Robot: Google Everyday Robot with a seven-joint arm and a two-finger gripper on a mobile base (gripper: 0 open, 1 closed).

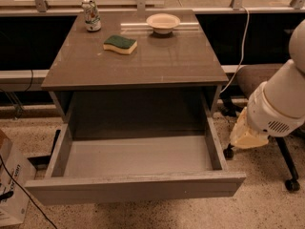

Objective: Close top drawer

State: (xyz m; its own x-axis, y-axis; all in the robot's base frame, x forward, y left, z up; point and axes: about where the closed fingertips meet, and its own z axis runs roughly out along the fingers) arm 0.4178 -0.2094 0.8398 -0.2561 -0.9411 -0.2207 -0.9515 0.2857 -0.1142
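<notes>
The top drawer (136, 187) is pulled fully out from under the brown tabletop (138, 63). Its flat grey front faces me at the bottom of the view, and its light grey inner floor (138, 156) is bare. My arm's white body (281, 101) comes in from the right. The gripper (247, 133) shows as a cream-coloured end piece just right of the drawer's right side wall (215, 144), well above the floor and apart from the drawer.
On the tabletop stand a can (90, 15), a green and yellow sponge (120, 44) and a white bowl (163, 22). An office chair (259, 78) is behind my arm at the right. A cardboard box (10, 185) and a cable lie at the lower left.
</notes>
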